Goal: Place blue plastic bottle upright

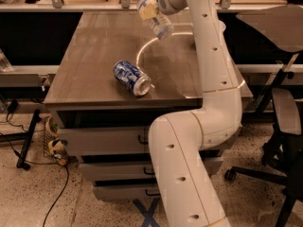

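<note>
We log the arm arched up over the table (90,60). Its gripper (149,12) is clamped on the blue plastic bottle (162,27), held tilted in mid-air, cap up-left. The can (131,78) lies sideways below; we can't tell either container's contents.

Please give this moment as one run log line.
gripper: over far part of table, shut on bottle | bottle: in air, tilted, not yet upright | can: lying on table
</note>
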Controlling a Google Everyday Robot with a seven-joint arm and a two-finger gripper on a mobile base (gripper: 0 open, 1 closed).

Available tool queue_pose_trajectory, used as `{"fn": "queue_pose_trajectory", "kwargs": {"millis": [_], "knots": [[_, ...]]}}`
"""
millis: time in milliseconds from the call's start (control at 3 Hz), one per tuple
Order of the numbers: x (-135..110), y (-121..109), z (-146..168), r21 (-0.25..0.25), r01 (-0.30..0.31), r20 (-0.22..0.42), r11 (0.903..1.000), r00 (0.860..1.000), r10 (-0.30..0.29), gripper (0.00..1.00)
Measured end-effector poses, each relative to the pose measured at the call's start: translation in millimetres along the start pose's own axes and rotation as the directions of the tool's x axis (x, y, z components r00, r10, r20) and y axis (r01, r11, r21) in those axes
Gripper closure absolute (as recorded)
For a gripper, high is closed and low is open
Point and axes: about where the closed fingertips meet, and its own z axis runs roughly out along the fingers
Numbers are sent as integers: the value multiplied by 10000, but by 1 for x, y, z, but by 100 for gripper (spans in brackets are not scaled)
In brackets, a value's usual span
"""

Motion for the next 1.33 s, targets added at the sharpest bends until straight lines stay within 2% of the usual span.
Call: {"fn": "queue_pose_trajectory", "kwargs": {"millis": [333,667,1000,1333], "knots": [[8,-8,-15,339,300,-725,9990,9970,-275,100],[18,-13,-39,514,759,-1731,9958,9827,-660,100],[32,-12,-71,551,933,-3012,9941,9508,-726,100],[36,-10,-89,601,902,-3568,9941,9321,-630,100]]}}
